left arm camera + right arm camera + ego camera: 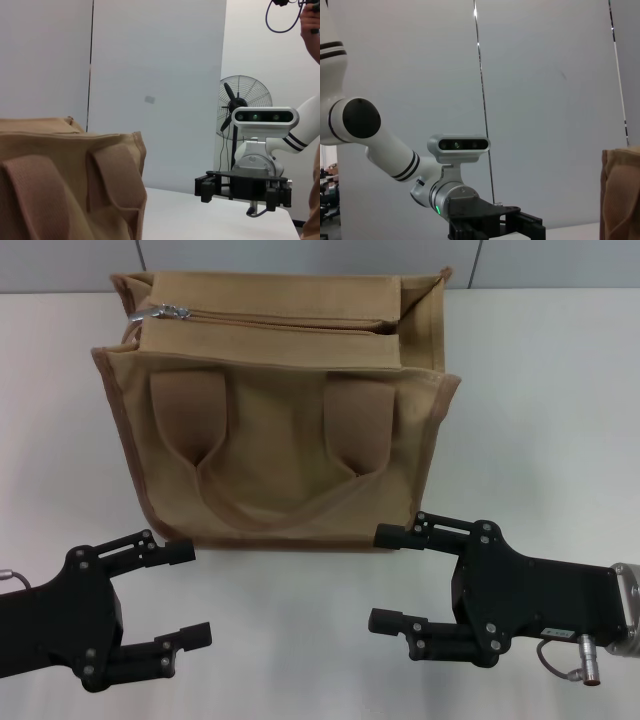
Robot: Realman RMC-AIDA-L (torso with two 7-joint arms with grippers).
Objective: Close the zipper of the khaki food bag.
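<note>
Head view, left side first: the left gripper (185,592) hovers low over the white bench (540,410), near the bag's front lower corner but not touching it, its fingers (178,552) spread wide and holding nothing. Judging by this pose, it is parked or waiting, though the bag lies within its reach.

Moving right, the khaki food bag (280,440) stands upright in the middle of the bench, its strap handles (275,505) lying flat against the near face, so they do not cover the top. The zipper (280,320) runs along the top of the bag, and its silver slider (160,312) sits at the bag's left end, on the side of the left arm. The tape beside it appears drawn together, so how much remains to close is hard to tell.

Further right, the right gripper (395,577) floats just in front of the bag's lower right corner, fingers (400,536) likewise apart and empty. Both grippers sit below and in front of the top, so the tall front wall stands between them and the slider.

Left wrist view shows a pedestal fan (245,107) behind the bench, well apart from the work.
</note>
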